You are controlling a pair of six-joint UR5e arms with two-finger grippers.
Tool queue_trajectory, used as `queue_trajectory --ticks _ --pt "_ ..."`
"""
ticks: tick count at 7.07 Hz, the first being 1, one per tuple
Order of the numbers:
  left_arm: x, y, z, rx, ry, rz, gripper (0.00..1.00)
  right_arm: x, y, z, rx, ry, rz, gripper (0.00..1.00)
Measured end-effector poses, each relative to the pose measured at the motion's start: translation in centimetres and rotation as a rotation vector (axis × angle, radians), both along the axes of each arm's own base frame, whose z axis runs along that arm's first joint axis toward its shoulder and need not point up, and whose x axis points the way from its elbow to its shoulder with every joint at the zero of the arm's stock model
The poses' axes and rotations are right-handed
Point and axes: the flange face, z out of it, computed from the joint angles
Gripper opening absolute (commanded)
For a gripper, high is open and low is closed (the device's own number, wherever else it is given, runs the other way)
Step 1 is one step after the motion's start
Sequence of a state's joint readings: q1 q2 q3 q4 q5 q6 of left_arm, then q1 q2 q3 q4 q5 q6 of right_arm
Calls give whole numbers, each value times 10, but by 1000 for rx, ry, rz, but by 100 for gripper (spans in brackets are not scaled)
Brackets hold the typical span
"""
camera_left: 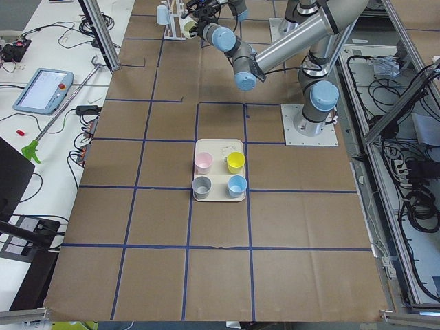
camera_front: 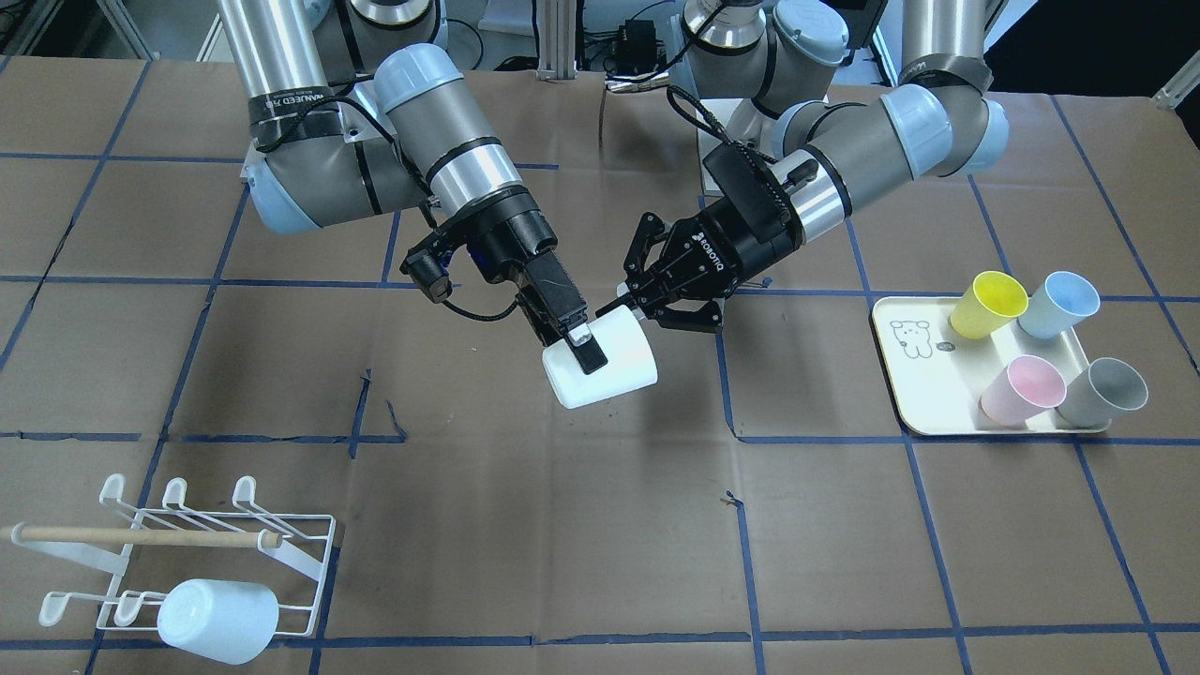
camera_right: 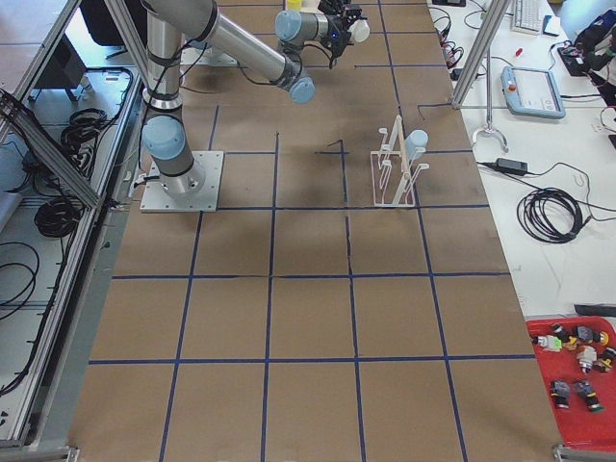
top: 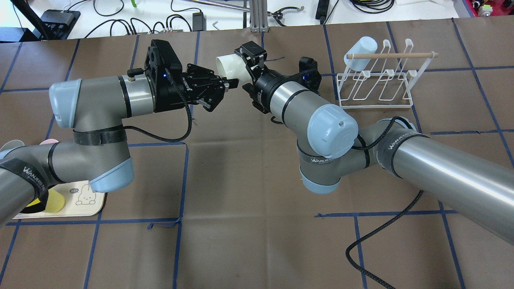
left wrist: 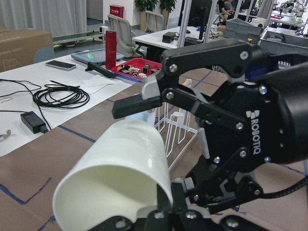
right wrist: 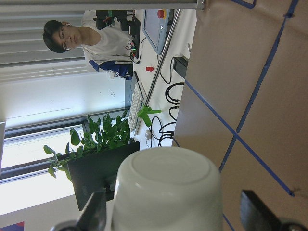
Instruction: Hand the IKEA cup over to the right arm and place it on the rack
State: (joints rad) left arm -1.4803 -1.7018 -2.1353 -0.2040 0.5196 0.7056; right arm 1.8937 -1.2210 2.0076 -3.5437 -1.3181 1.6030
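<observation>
Cup (left wrist: 120, 168) looks light, slick, rigid: left tool (camera_front: 633, 305) clenched on rim; right tool (right wrist: 179, 214) released, straddling base; I'd clamp mid-wall.

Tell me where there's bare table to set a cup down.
The table's middle, between the rack and the tray, is bare paper; the held cup hangs above part of it. The tray is crowded: four cups, free only by its bear drawing.
</observation>
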Motion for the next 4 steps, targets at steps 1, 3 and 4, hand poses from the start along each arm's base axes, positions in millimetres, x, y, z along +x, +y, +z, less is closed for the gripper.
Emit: queue_trajectory --ticks 1,3,4 --pt "0 0 0 0 0 0 1 0 0 0 2 1 -1 96" --pt "0 0 1 -1 0 1 1 0 -2 1 9 3 -1 96" --pt "0 0 1 -1 0 1 1 0 -3 3 8 2 -2 96"
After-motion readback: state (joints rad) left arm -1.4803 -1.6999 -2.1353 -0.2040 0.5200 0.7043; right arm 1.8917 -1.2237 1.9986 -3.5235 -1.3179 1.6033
